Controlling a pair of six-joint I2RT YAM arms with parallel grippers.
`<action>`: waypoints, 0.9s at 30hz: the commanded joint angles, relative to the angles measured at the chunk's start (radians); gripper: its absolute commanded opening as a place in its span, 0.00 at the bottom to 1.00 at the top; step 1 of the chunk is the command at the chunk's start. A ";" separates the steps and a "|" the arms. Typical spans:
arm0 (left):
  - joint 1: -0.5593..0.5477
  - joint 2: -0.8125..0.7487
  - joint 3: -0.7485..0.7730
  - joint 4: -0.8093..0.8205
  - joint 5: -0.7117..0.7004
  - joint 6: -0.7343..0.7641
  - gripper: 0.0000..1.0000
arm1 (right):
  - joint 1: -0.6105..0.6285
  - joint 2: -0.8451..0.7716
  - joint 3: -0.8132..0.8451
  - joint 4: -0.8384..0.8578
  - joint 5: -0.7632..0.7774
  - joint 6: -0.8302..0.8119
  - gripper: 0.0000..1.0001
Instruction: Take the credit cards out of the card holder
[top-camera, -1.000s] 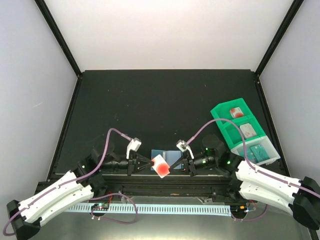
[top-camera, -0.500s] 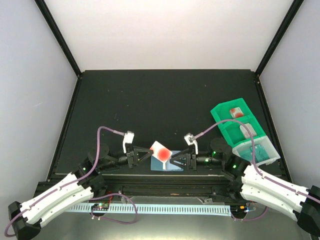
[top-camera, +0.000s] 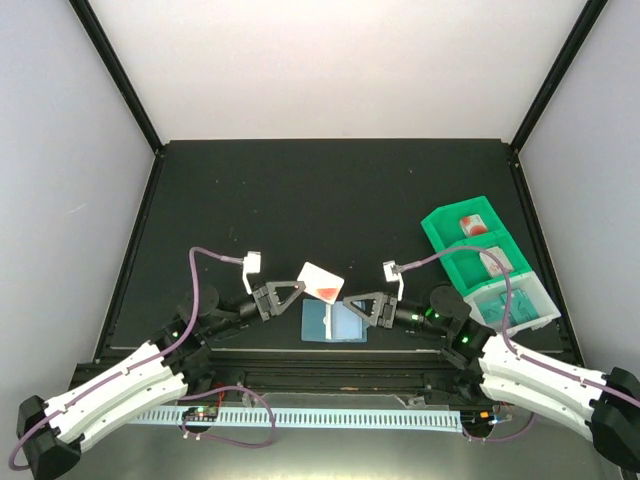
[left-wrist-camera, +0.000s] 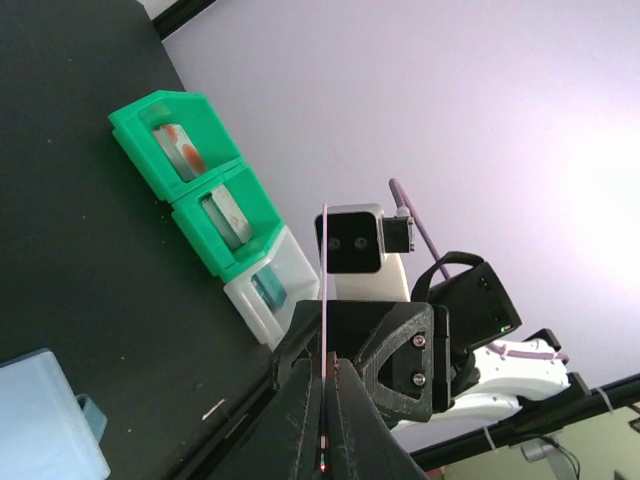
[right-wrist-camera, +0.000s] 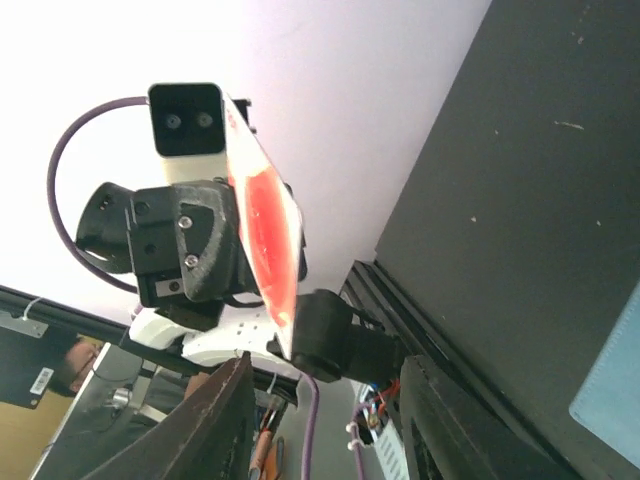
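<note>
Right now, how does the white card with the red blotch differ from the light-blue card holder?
The white card is gripped in the left tool, raised and tilted; the card holder lies flat on the table. The card is white with a red blotch; the holder is plain light blue. The holder looks wider than the card. Both are thin, flat rectangles.

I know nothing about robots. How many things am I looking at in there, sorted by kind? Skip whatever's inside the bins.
Grippers: 2, left gripper and right gripper
Cards: 1, the white card with a red blotch, held by the left gripper
Card holders: 1, the light-blue card holder
Bins: 3, two green bins, one white bin
Total: 7
</note>
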 joint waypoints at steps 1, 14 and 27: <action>0.006 0.040 -0.008 0.129 -0.015 -0.074 0.02 | 0.008 0.041 0.036 0.145 0.037 0.058 0.40; 0.005 0.136 -0.046 0.275 0.005 -0.127 0.01 | 0.007 0.145 0.038 0.239 0.051 0.130 0.21; 0.004 0.155 -0.033 0.216 0.001 -0.116 0.45 | 0.007 0.111 0.027 0.200 0.080 0.119 0.01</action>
